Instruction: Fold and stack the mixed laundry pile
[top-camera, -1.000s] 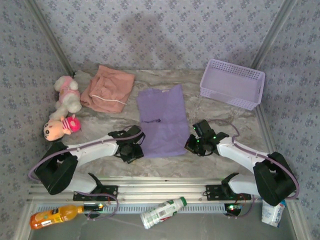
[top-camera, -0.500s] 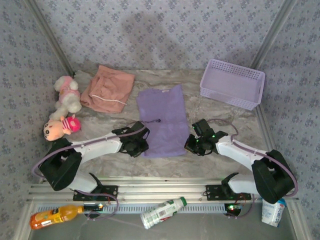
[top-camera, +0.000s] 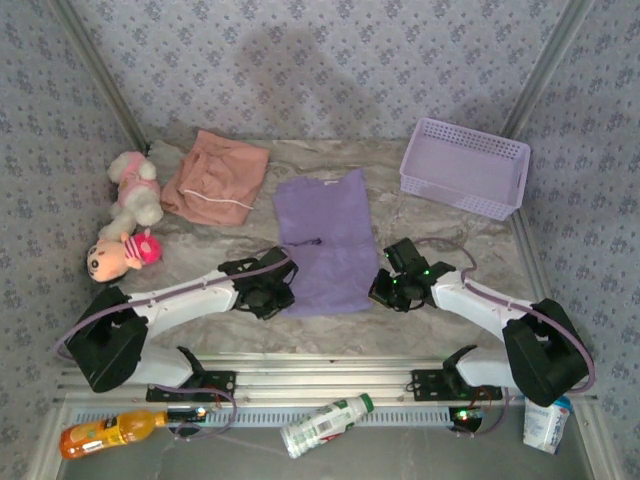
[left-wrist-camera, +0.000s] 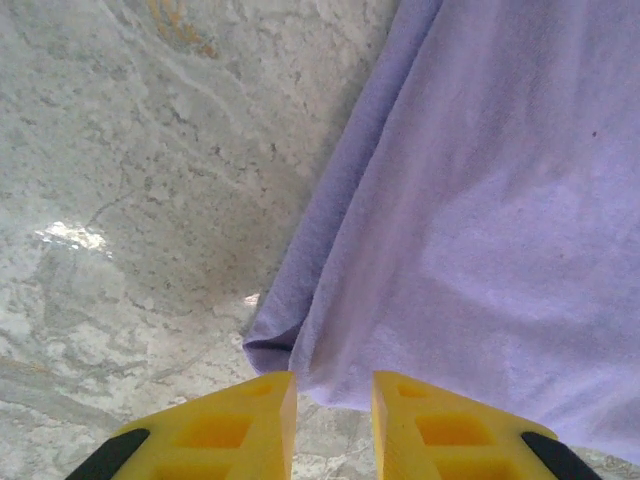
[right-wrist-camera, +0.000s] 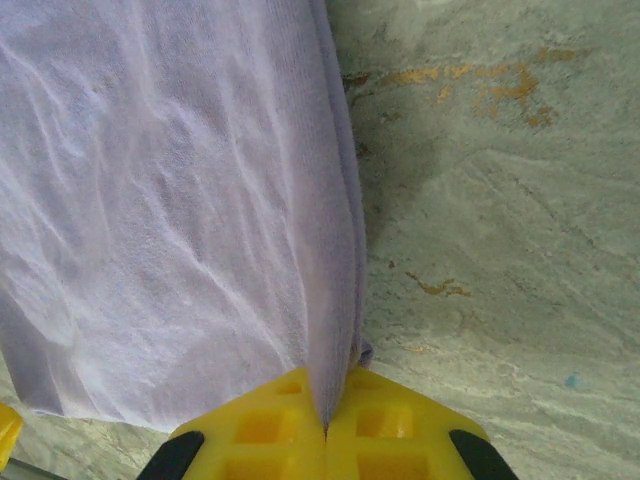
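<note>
My left pincer (left-wrist-camera: 333, 385) has slid a bit to the right, up to the lower left corner of the lavender shirt (top-camera: 322, 225). Its 2 fingers have also come closer together. They are a little apart now, with the corner of the cloth just in the gap. I don't think it is pinched yet.

My right pincer (right-wrist-camera: 325, 388) is pressed together on the lower right edge of the shirt, same as before. So I think I am nearly ready to lift both bottom corners and fold.

The shirt lies flat in the middle of the top picture. The pink shorts (top-camera: 215, 178) wait in the upper left, apart from it.

The labels on the orange bottle (top-camera: 105, 432) and the white bottle (top-camera: 322, 425) at the bottom edge are too small to read.
</note>
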